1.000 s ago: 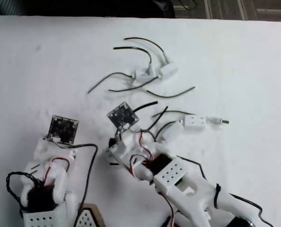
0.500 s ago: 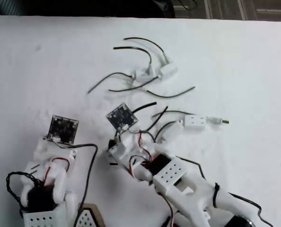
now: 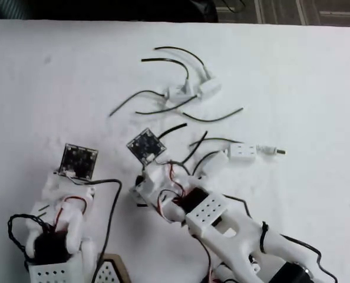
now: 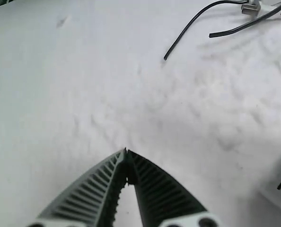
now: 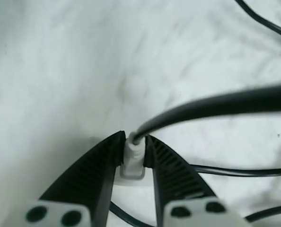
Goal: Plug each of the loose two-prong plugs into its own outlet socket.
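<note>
My right gripper is shut on a small white two-prong plug, and the plug's black cord runs out from between the fingers. In the high view that arm's wrist sits mid-table, with the held cord trailing beside it. A white outlet socket block lies to its right. Two more white plugs with black cords lie farther back. My left gripper is shut on nothing, low over bare white cloth at the near left.
Loose black cords curl between the far plugs and the socket block. A short white connector sticks out of the block's right end. A brown-edged object sits at the near table edge. White cloth covers the table.
The right arm's wrist has shifted slightly left, drawing the held plug's cord with it. The left arm has stayed still.
</note>
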Controlling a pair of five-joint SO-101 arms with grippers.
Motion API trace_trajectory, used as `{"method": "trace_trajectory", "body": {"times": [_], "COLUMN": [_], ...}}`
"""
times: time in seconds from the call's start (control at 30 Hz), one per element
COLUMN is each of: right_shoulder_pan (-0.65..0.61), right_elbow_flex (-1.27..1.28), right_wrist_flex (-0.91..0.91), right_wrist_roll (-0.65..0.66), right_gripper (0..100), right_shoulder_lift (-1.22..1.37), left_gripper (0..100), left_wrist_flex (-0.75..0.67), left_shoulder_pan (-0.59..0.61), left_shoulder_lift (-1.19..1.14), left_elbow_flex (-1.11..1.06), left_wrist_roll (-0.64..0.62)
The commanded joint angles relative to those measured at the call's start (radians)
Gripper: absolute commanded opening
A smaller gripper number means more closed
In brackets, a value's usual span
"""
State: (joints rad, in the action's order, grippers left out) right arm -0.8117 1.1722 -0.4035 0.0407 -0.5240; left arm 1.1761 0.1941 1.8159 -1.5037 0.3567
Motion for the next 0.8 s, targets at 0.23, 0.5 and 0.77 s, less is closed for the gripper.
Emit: {"method": "trace_trajectory", "body": {"times": [0.23, 0.5, 0.77], "right_shoulder_pan": [-0.007, -0.007, -0.002], "right_elbow_flex": [0.000, 0.000, 0.005], "right_wrist_flex": [-0.087, -0.191, -0.318], "right_wrist_roll": [0.023, -0.075, -0.092], "right_gripper": [1.7, 1.7, 1.7], "right_shoulder_lift": [-0.007, -0.005, -0.007], "left_gripper": [2, 2, 2], "left_wrist_flex": [-0.014, -0.014, -0.014], "left_shoulder_pan": [0.007, 0.007, 0.007], "left_shoulder_lift": [0.005, 0.005, 0.005], "left_elbow_flex": [0.003, 0.003, 0.003], "left_wrist_roll": [0.006, 0.006, 0.006]}}
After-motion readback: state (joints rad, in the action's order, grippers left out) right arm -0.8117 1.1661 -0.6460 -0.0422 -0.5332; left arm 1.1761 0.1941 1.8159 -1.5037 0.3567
